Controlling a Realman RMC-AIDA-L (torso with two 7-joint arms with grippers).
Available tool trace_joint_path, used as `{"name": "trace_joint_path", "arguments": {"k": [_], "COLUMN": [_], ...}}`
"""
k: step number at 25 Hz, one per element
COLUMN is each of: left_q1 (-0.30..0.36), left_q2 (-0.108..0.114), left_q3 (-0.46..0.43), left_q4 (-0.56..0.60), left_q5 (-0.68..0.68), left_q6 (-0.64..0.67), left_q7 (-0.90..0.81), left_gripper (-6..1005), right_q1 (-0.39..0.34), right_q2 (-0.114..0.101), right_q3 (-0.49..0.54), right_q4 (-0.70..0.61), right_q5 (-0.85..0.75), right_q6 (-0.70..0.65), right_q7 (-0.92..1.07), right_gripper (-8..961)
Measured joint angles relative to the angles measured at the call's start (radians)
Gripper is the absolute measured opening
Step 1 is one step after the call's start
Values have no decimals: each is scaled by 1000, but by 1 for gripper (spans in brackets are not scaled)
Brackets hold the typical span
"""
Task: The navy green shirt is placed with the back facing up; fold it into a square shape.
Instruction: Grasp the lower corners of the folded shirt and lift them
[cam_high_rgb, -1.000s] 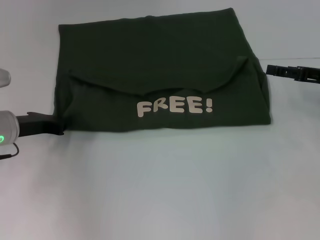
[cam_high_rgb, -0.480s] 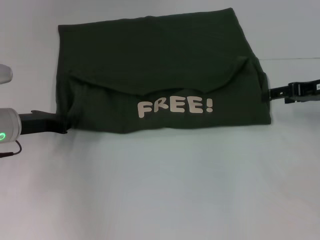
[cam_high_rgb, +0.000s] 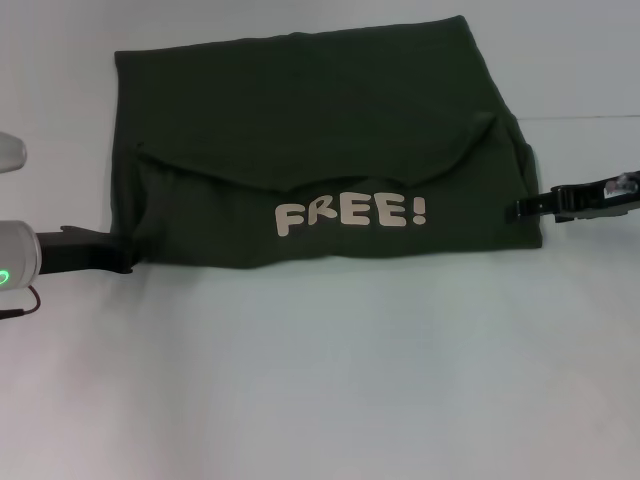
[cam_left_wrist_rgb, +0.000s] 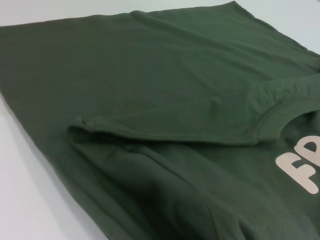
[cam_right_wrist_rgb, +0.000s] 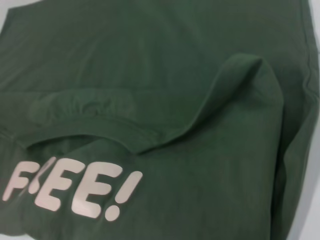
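Lettering reading "FREE!" in cream sits on the near folded flap of our shirt, which lies partly folded on a plain white table, filling the far half from about 10 to 2 o'clock. In our right wrist view the same word shows below the neckline, its R mostly lost in a fold. Our left gripper meets the shirt's near corner at 9 o'clock, and our right gripper touches its edge at 3 o'clock; we cannot tell whether either pair of jaws is released or clenched
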Motion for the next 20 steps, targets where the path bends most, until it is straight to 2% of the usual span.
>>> {"name": "trace_joint_path", "arguments": {"k": [13, 20], "left_q1": [-1, -1], "left_q2": [0, 0], "left_q3": [1, 1], "left_q4": [0, 0], "left_q5": [0, 0], "left_q6": [10, 12], "left_q7": [-2, -1], "left_gripper": [53, 52], "right_q1": [10, 10], "right_q2": [52, 63], "right_q3": [-19, -28], "right_q4": [20, 44], "right_q5": [-15, -15], "right_q6": [107, 151], "right_q7": [-12, -16], "right_gripper": [854, 842]}}
